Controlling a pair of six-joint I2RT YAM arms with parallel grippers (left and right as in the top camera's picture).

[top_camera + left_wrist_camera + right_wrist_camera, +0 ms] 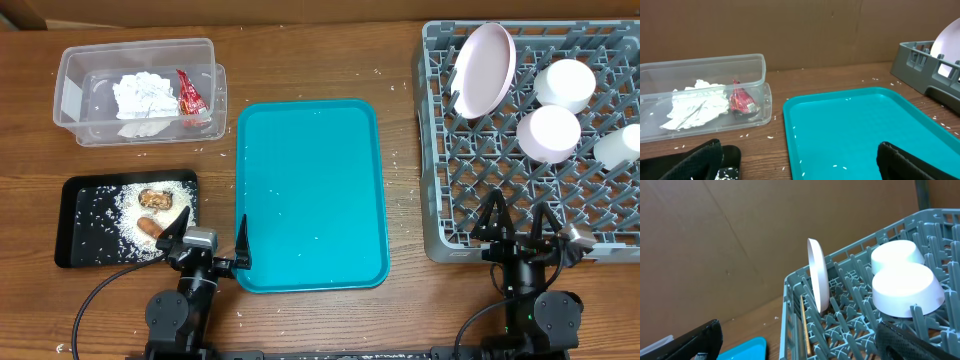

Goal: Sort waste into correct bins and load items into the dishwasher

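Observation:
The clear tub at the back left holds a crumpled white napkin and a red wrapper. In the black tray lie rice crumbs, a brown chunk and a carrot piece. The grey dish rack carries an upright plate, two upturned bowls and a cup. My left gripper is open and empty between the black tray and the teal tray. My right gripper hangs open and empty over the rack's front edge.
A large teal tray lies in the middle with a few rice grains on it. Loose grains dot the wooden table around the bins. The left wrist view shows the tub ahead and the rack's corner at the right.

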